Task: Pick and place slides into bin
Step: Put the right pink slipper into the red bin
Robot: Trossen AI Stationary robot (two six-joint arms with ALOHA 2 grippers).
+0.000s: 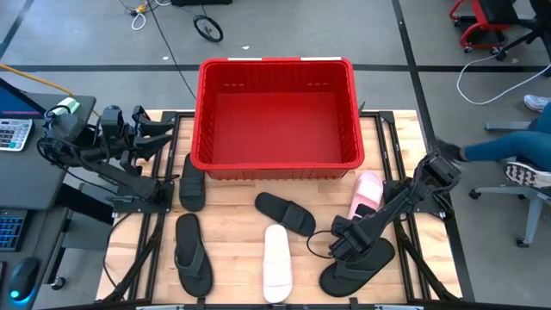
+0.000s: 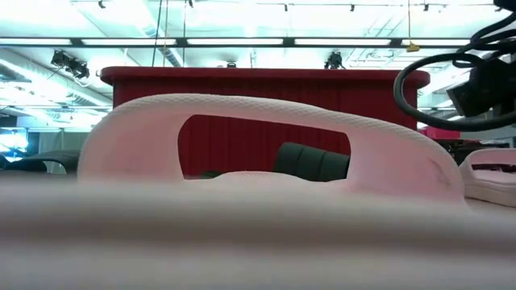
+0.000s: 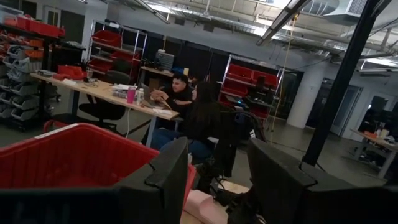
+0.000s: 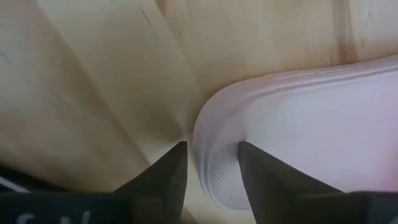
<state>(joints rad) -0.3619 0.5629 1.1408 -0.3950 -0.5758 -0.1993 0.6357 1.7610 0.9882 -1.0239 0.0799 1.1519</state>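
The right gripper (image 4: 211, 168) is down at the counter (image 1: 237, 228), its two fingers parted around the rim of a pale slide (image 4: 298, 130): one finger sits outside the sole's rounded end, the other on top of the footbed just inside the edge. The jaws are open and have not yet clamped. In the high view this gripper (image 1: 343, 243) lies low near the front right of the counter, between the pink slide (image 1: 368, 194) and a black flip-flop (image 1: 357, 265); which pale slide it is straddling cannot be told for sure, though the pink one is nearest.

The step in hand looks like the grasp of a first slide. The red bin (image 1: 277, 116) stands at the back of the counter and appears empty. Still out on the counter are a white slide (image 1: 276, 263) at front centre, a black slide (image 1: 287, 213) just behind it, another black slide (image 1: 191, 182) by the bin's left front corner, and a second flip-flop (image 1: 190, 254) at front left.

Next, the jaws would need to close on the sole's edge, lift it clear, and carry it back over the bin's rim before letting go. A thin edge grip may let the slide swing or slip.

The left gripper (image 1: 159, 136) waits raised at the left of the bin, fingers apart.
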